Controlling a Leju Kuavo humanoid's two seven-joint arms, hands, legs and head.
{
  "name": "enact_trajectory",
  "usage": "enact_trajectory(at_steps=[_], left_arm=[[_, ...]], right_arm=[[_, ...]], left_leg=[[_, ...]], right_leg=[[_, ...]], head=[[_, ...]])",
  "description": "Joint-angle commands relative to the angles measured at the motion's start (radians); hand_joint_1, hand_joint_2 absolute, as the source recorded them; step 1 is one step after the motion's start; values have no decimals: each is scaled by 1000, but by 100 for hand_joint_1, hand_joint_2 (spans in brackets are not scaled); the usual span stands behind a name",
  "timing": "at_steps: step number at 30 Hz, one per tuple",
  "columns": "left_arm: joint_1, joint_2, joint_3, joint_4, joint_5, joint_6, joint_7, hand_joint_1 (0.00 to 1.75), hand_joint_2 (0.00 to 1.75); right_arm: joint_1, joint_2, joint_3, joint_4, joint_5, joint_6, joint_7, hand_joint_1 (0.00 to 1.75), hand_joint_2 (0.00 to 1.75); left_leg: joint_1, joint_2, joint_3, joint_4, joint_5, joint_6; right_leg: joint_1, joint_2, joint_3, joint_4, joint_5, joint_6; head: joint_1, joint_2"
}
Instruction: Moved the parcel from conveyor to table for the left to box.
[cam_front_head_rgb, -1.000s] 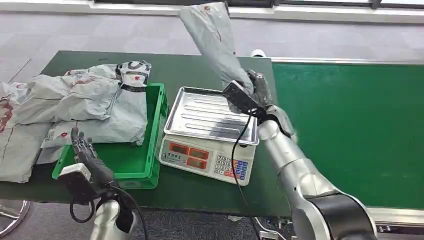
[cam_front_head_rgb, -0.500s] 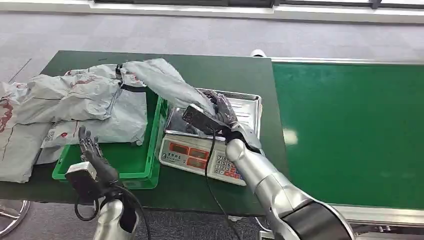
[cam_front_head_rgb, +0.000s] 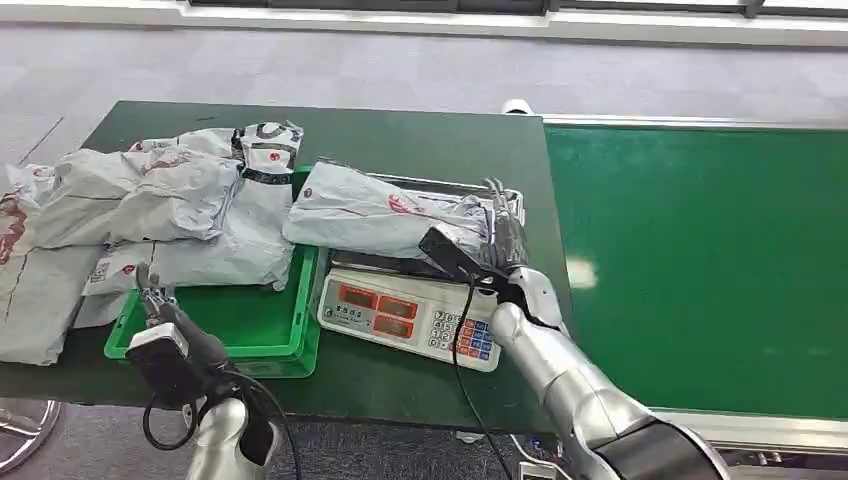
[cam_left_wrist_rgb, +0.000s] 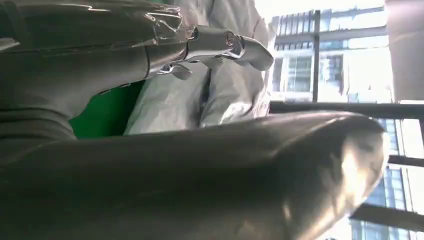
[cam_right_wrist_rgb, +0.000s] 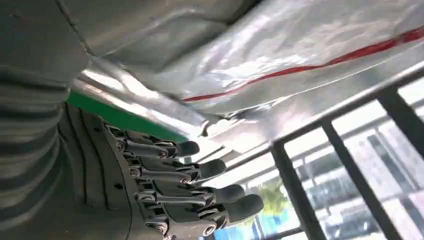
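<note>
The grey plastic parcel (cam_front_head_rgb: 370, 215) with red marks lies flat across the steel pan (cam_front_head_rgb: 508, 196) of the weighing scale (cam_front_head_rgb: 400, 312) on the dark green table. One end overhangs the green crate (cam_front_head_rgb: 250, 322). My right hand (cam_front_head_rgb: 503, 238) is at the parcel's conveyor-side end, fingers straight and spread. In the right wrist view the parcel (cam_right_wrist_rgb: 300, 60) lies apart from those fingers (cam_right_wrist_rgb: 200, 170), and nothing is in the hand. My left hand (cam_front_head_rgb: 165, 315) hovers at the crate's near left corner and holds nothing. In the left wrist view its fingers (cam_left_wrist_rgb: 220, 45) point toward piled parcels (cam_left_wrist_rgb: 200, 95).
A heap of grey parcels (cam_front_head_rgb: 170, 200) fills the crate's far side and spills over the table's left part. The green conveyor belt (cam_front_head_rgb: 700, 250) runs along the right. A black cable hangs from my right wrist over the scale's keypad (cam_front_head_rgb: 465, 335).
My right arm swung the parcel down from upright, over toward the crate, then laid it on the scale pan and let go. My left hand dropped slightly.
</note>
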Motion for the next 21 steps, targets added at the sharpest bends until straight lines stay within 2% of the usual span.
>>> enact_trajectory(at_steps=[1, 3, 6, 7, 8, 10, 11, 13, 16, 18, 19, 21], left_arm=[[-30, 56, -110, 7, -167, 54, 4, 0, 0], [-63, 54, -100, 44, -188, 48, 4, 0, 0], [-63, 54, -100, 44, -188, 48, 4, 0, 0], [-79, 62, -115, 68, -231, 45, 8, 0, 0], [-105, 73, -130, 92, -306, 38, 54, 0, 0], [-190, 95, -169, 152, -413, -60, 146, 0, 0], [-241, 108, -198, 201, -487, -100, 180, 0, 175], [-361, 116, -242, 329, -606, -152, 238, 0, 175], [-579, 104, -290, 588, -697, -265, 288, 0, 175], [-602, 96, -285, 619, -699, -260, 288, 0, 175], [-621, 100, -310, 653, -730, -275, 297, 0, 175], [-758, 78, -392, 823, -847, -327, 381, 0, 175]], right_arm=[[449, -141, -117, -815, -184, 35, -236, 0, 175], [548, -154, -128, -996, -187, 88, -214, 0, 175], [548, -154, -128, -996, -187, 88, -214, 0, 175], [553, -141, -135, -1003, -219, 67, -256, 0, 175], [595, -138, -146, -1067, -240, 51, -285, 0, 175], [680, -148, -146, -1229, -270, 52, -317, 0, 175], [704, -153, -144, -1288, -299, 56, -338, 0, 175], [724, -172, -142, -1356, -375, 56, -388, 0, 175], [693, -185, -165, -1360, -487, 71, -458, 0, 175], [687, -184, -170, -1356, -489, 75, -458, 0, 175], [684, -181, -170, -1355, -498, 72, -469, 0, 175], [682, -182, -164, -1370, -525, 59, -510, 0, 175]], left_leg=[[2, -10, 2, -3, 1, -3], [1, -11, 3, -4, 1, -2], [0, -13, -1, -1, 0, -2], [0, -14, 0, -2, 0, -2], [0, -10, -2, -1, -1, -2], [0, -12, -2, -1, -1, -3], [1, -14, -1, -2, -1, -4], [0, -21, -5, 1, 1, -4], [0, -20, -5, 1, 2, -3], [0, -13, -4, 1, 1, -1], [0, -14, -4, 1, 2, -2], [0, -9, -3, 0, 3, -3]], right_leg=[[1, -10, 6, -5, -2, 1], [0, -10, 6, -4, -2, 1], [0, -13, 3, -1, -4, 1], [0, -14, 4, -2, -5, 1], [0, -10, 1, -1, -4, 0], [0, -12, 1, -1, -4, 0], [0, -15, 3, -1, -5, 0], [0, -21, 0, 0, -6, 0], [0, -21, 1, 0, -4, 0], [0, -14, 0, 0, -2, 0], [0, -15, 0, -1, -1, 1], [0, -10, 1, -2, 1, 1]], head=[[0, 0], [0, 0], [0, 0], [0, 0], [0, 0], [0, 0], [0, 0], [0, 0], [0, 0], [0, 0], [0, 0], [0, 0]])
